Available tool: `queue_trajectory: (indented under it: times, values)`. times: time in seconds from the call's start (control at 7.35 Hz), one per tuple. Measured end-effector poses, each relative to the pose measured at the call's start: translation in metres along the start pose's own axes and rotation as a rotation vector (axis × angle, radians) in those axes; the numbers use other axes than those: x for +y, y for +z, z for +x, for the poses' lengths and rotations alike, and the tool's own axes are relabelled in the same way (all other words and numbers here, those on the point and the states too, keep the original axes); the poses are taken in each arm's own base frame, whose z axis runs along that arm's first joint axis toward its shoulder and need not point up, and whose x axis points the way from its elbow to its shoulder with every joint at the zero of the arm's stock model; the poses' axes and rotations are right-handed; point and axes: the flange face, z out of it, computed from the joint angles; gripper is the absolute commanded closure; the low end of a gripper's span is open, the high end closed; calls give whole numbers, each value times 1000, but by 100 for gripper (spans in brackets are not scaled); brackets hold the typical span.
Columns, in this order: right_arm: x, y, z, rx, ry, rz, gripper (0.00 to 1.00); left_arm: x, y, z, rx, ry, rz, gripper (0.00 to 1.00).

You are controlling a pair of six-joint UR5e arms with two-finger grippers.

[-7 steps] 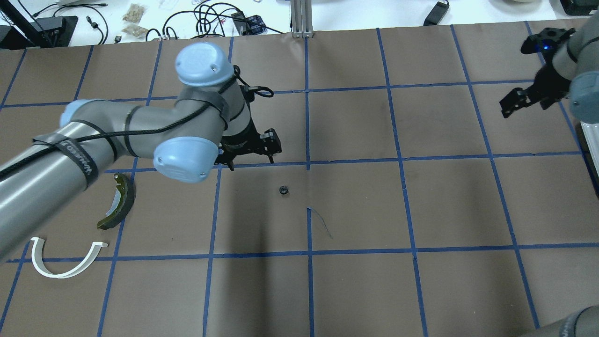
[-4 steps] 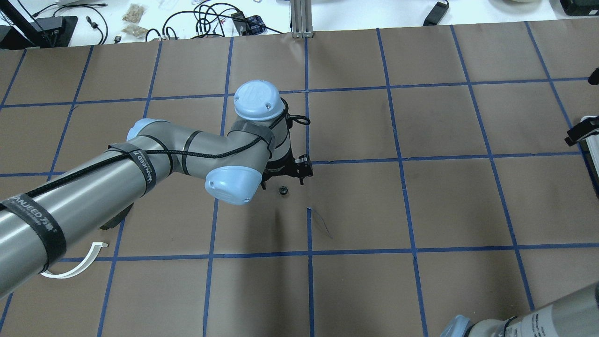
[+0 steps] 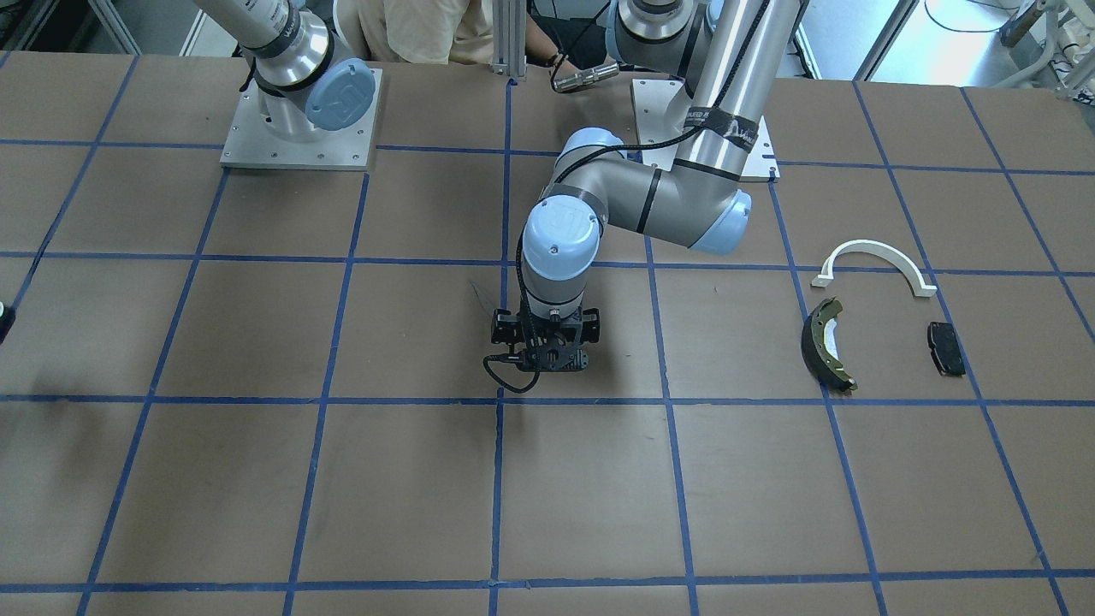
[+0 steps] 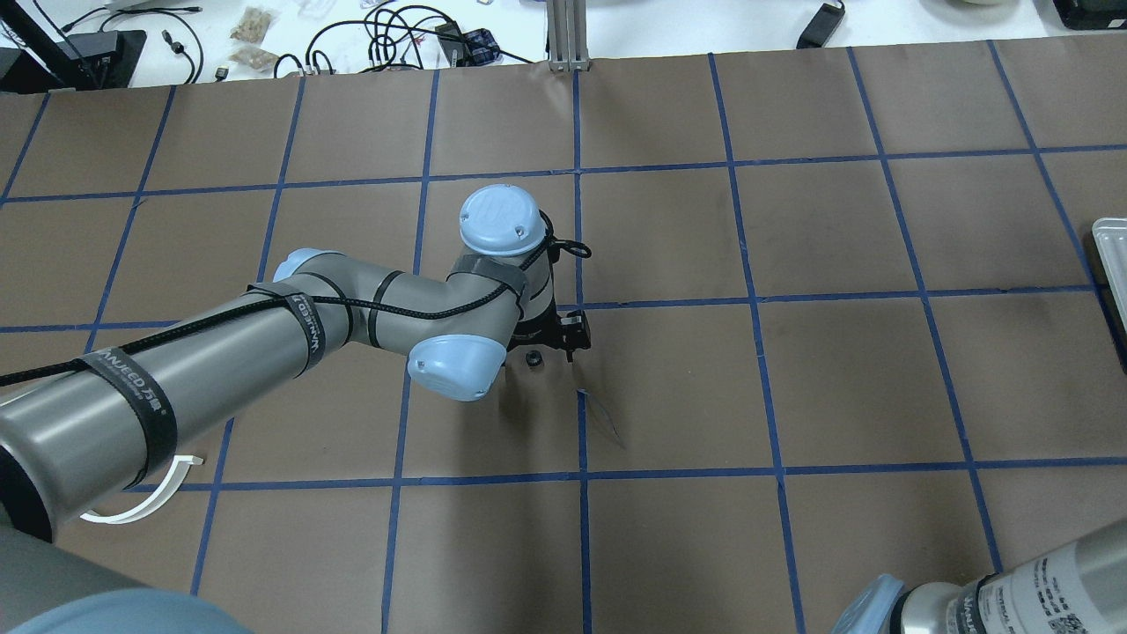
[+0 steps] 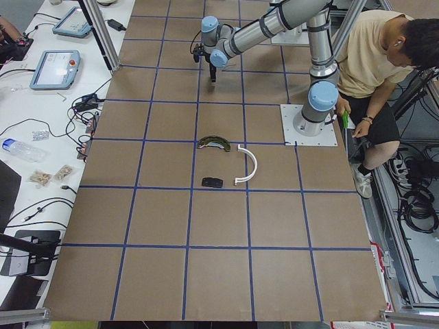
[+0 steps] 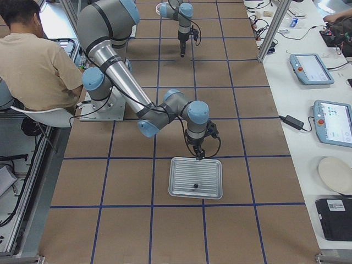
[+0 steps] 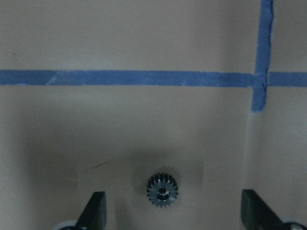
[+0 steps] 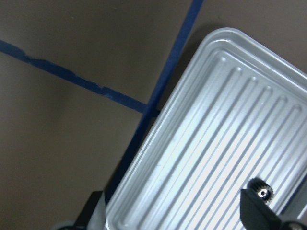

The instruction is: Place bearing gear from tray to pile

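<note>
A small dark toothed gear (image 7: 162,190) lies flat on the brown paper near the table's middle (image 4: 532,358). My left gripper (image 7: 175,211) is open and low over it, one finger on each side, not touching. A second small gear (image 8: 263,192) lies in the ribbed metal tray (image 6: 181,168). My right gripper (image 8: 172,215) is open and empty above the tray's edge. The pile lies far off on my left: a white arch bracket (image 3: 873,255), a dark brake shoe with an olive rim (image 3: 823,344) and a small black pad (image 3: 945,348).
The table is covered with brown paper marked by a blue tape grid. The tray's corner shows at the overhead view's right edge (image 4: 1109,251). A person (image 5: 374,62) sits behind the robot's bases. Cables, tablets and clutter lie on the white bench beyond the far edge.
My left arm has swung right and come down until its open fingers straddle the gear on the paper. My right gripper has moved out of the overhead view to the right.
</note>
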Motion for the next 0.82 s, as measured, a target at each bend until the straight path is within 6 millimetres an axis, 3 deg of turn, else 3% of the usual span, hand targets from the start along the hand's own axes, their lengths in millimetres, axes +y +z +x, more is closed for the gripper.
queue_trajectory:
  times: [0.14, 0.41, 0.82]
  values:
    - [12, 14, 32, 2, -62, 8, 0, -1, 1, 0, -1, 1, 1, 100]
    - [20, 49, 71, -24, -166, 31, 0, -3, -2, 0, 0, 3, 9, 100]
    - [21, 70, 77, -69, -352, 40, 0, -5, -5, -2, -1, 4, 13, 100]
